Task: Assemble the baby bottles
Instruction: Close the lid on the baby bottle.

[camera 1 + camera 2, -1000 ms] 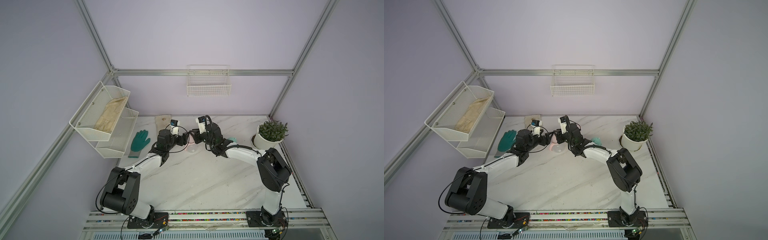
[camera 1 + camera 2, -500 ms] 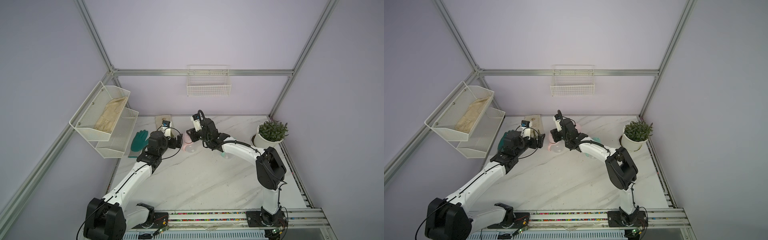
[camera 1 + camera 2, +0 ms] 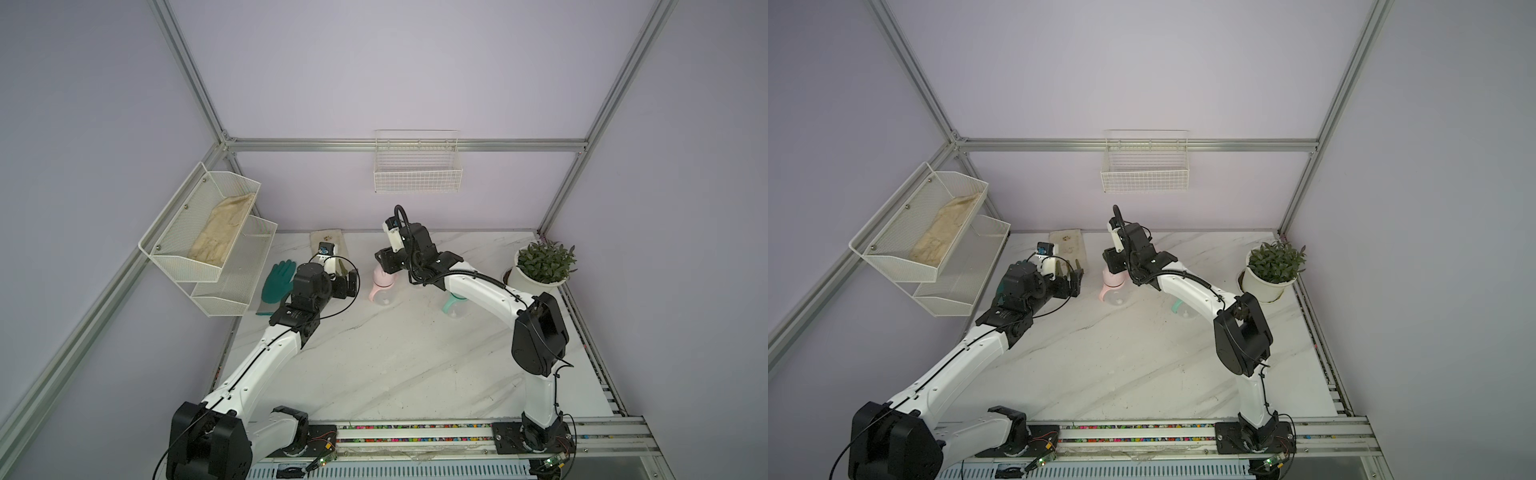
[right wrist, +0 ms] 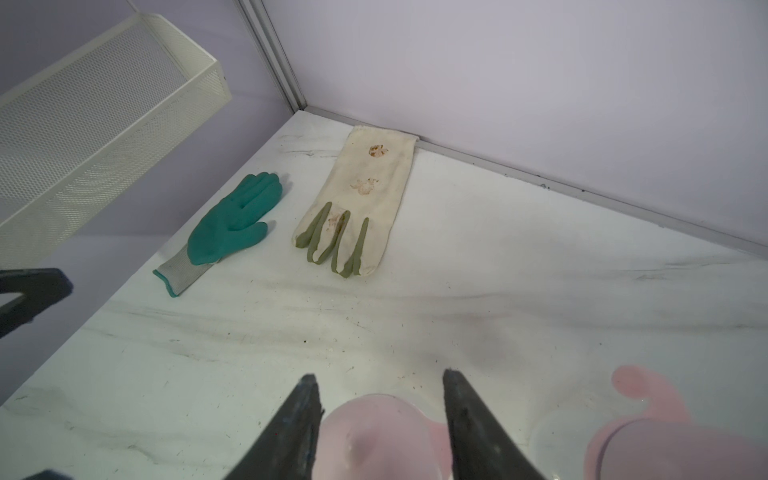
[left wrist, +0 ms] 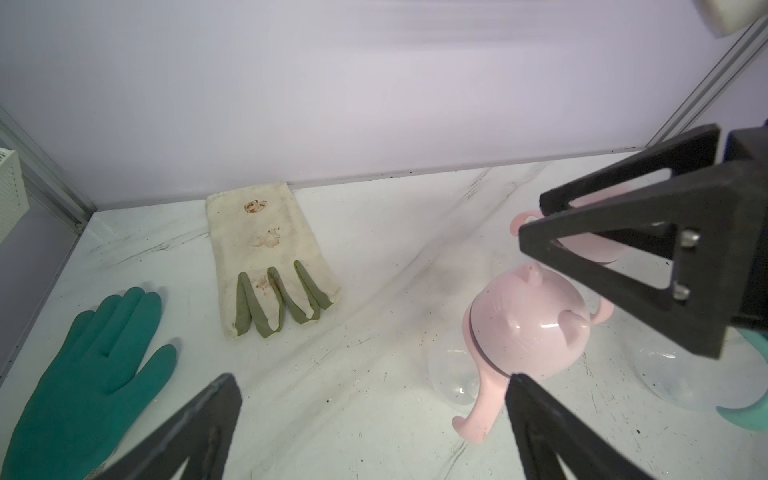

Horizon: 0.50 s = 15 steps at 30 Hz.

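A pink baby bottle (image 3: 382, 285) (image 3: 1113, 287) with an eared dome cap (image 5: 528, 324) stands on the marble table. My right gripper (image 4: 380, 378) hangs right over it, open, its fingers either side of the cap (image 4: 374, 436) with a gap showing. My left gripper (image 5: 371, 380) (image 3: 353, 282) is wide open and empty, left of that bottle and apart from it. A second pink baby bottle (image 5: 590, 249) (image 4: 665, 449) stands behind the right gripper's fingers (image 5: 623, 249). A mint one (image 3: 453, 304) (image 5: 739, 411) sits under the right forearm, half hidden.
A teal glove (image 3: 278, 282) (image 4: 232, 220) and a stained cream glove (image 5: 266, 257) (image 4: 361, 199) lie at the back left. A white mesh shelf (image 3: 208, 232) juts from the left wall. A potted plant (image 3: 540, 270) stands back right; a wire basket (image 3: 417, 170) hangs on the back wall.
My left gripper opened and drew back to the left, away from the pink bottle. The right gripper's jaws have spread apart over the bottle's cap.
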Tool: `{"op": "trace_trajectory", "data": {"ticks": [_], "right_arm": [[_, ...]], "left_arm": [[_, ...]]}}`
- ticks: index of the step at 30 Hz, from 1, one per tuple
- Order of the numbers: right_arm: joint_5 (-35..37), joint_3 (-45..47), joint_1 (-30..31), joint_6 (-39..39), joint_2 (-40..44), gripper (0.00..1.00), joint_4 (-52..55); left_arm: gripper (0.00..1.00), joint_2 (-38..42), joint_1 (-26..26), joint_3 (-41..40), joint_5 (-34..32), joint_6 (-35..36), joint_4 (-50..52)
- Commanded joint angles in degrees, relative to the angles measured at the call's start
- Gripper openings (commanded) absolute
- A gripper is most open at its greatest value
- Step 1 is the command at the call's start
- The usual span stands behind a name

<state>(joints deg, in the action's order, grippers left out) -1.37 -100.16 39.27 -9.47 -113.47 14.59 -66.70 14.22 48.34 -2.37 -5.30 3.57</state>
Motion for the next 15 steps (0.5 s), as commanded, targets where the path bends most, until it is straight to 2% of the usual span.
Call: {"op": "trace_trajectory", "data": {"ticks": [1,7,11,15], "right_arm": [[1.4,-2.0,-0.1,2.7,3.2,0.63,0.9],[8.1,2.5,-4.5,6.9,9.6,0.75,-0.1],[10.3,11.4,-9.7,9.0,16.9,0.84,-4.4],[7.1,22.1,-18.7,8.4,21.5,0.88,-11.4]], "left_arm": [[1.0,-0.8,-2.2,0.7,-0.6,3.8,-2.4],[1.0,-6.0,-12.0,-3.5,3.5,6.1,-10.0],[1.0,-9.5,-14.1,-7.3,3.7,6.8,-15.6],[1.0,-11.5,-16.1,-10.7,3.2,7.0,-21.2]]}}
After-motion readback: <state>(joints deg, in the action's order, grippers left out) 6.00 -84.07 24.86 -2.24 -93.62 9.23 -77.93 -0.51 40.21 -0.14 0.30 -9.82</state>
